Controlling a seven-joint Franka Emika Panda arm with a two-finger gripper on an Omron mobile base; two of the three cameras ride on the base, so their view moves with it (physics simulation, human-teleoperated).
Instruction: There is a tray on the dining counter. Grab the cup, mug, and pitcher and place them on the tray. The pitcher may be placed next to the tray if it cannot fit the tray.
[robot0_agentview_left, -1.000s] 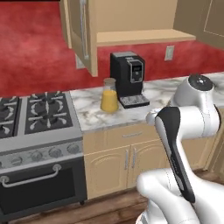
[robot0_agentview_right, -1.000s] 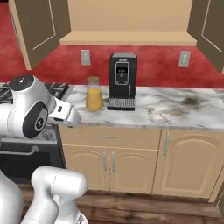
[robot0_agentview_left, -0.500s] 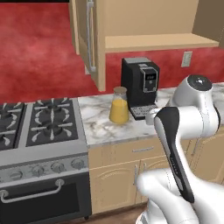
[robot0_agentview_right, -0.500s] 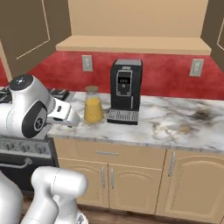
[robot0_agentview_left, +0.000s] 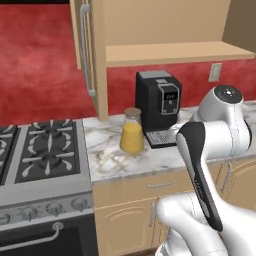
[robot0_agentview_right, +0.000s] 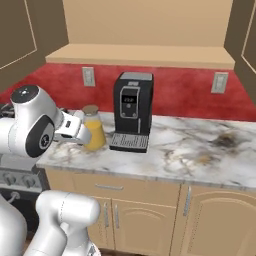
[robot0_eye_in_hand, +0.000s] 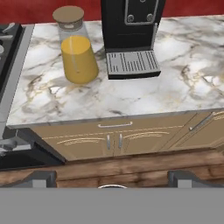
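While the left base view looks across a marble worktop (robot0_agentview_left: 115, 160), the pitcher (robot0_agentview_left: 132, 131) stands upright on it, full of orange liquid under its round tan lid, just beside the black coffee machine (robot0_agentview_left: 158, 107) and to that machine's left. A gas stove (robot0_agentview_left: 40, 155) adjoins the worktop on the left, and an open upper cabinet door (robot0_agentview_left: 87, 50) hangs above the pitcher. The white arm (robot0_agentview_left: 210, 150) rises at the lower right, well short of the pitcher.

From the right base view, the pitcher (robot0_agentview_right: 93, 129) is partly hidden behind the arm's forearm (robot0_agentview_right: 70, 130); this side adds a long bare stretch of worktop (robot0_agentview_right: 200, 155) to the right of the coffee machine (robot0_agentview_right: 131, 111) and two wall outlets (robot0_agentview_right: 89, 76) on the red backsplash.

Looking down from the hand view, the pitcher (robot0_eye_in_hand: 77, 48) sits at upper left, touching nothing, beside the machine's drip grate (robot0_eye_in_hand: 132, 63). Below the worktop edge, cabinet doors (robot0_eye_in_hand: 113, 140) and a wooden floor (robot0_eye_in_hand: 118, 168) show. The gripper (robot0_eye_in_hand: 112, 180) hangs well back from the counter, its two finger tips (robot0_eye_in_hand: 41, 179) spread wide apart with nothing between them.
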